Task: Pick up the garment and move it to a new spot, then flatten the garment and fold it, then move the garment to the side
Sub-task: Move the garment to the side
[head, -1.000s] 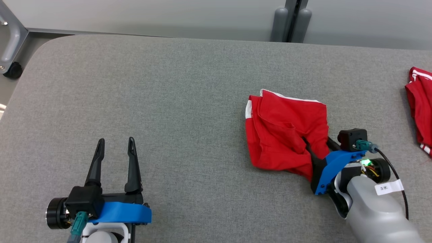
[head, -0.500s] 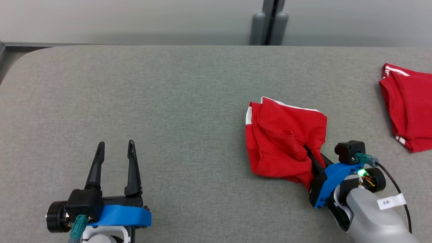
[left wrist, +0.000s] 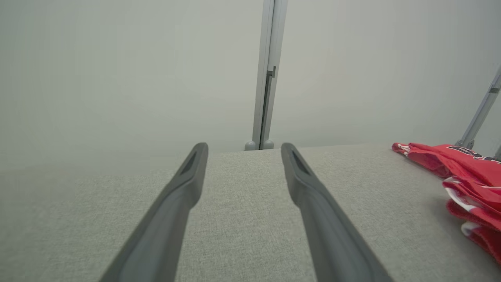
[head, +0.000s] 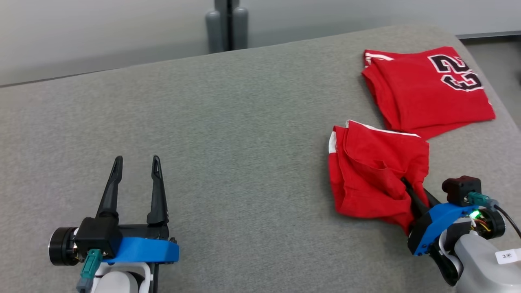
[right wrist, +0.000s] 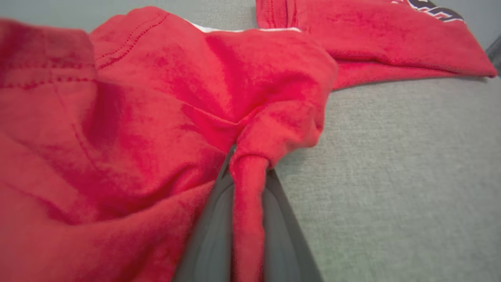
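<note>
R gripper (head: 408, 188): my jaws clamped on fold of red garment (head: 372, 171) at its near-right corner. Cloth ridge pinched btwn both fingers, tips buried in fabric. Rest of garment crumpled, spreads ahead + to left of jaws, lying on right side of grey table (head: 244, 122). Its far edge meets folded red jersey w/ "23" (head: 427, 87). L gripper (head: 135, 165): jaws apart, raised over table, well apart from garment.
</note>
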### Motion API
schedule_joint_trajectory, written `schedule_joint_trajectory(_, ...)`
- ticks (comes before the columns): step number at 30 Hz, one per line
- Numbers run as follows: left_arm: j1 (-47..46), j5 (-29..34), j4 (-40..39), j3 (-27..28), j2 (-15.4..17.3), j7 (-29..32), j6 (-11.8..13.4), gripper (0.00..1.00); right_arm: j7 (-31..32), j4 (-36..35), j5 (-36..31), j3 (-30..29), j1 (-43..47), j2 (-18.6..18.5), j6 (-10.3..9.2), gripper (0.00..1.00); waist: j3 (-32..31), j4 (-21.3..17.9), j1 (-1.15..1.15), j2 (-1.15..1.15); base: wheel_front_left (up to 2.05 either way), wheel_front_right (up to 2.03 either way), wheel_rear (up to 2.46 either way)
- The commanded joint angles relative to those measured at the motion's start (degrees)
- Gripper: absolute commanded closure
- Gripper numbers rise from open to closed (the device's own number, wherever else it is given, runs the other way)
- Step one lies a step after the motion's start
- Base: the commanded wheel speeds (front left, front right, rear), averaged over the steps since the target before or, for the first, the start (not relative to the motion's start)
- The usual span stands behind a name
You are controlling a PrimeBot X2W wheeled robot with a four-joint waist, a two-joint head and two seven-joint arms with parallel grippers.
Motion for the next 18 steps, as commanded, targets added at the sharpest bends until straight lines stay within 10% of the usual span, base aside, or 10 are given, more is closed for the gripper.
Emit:
schedule_joint_trajectory(1, -0.8, 0.5, -0.1, 0.2, 0.0, -0.1, -0.3, 0.00, -0.2, -0.5, -0.2, -0.3, 0.7, -0.5, 0.01, 1.00, -0.5, -1.5, 0.00, 0.00, 0.00, 0.00, 0.00)
schedule_joint_trajectory(18, -3.9, 2.2, -2.2, 1.5, 0.0, -0.1, -1.0, 0.00, -0.2, -8.2, -9.4, 1.5, -12.5, -6.3, 0.00, 1.00, 6.0, -0.8, 0.00, 0.00, 0.00, 0.00, 0.00)
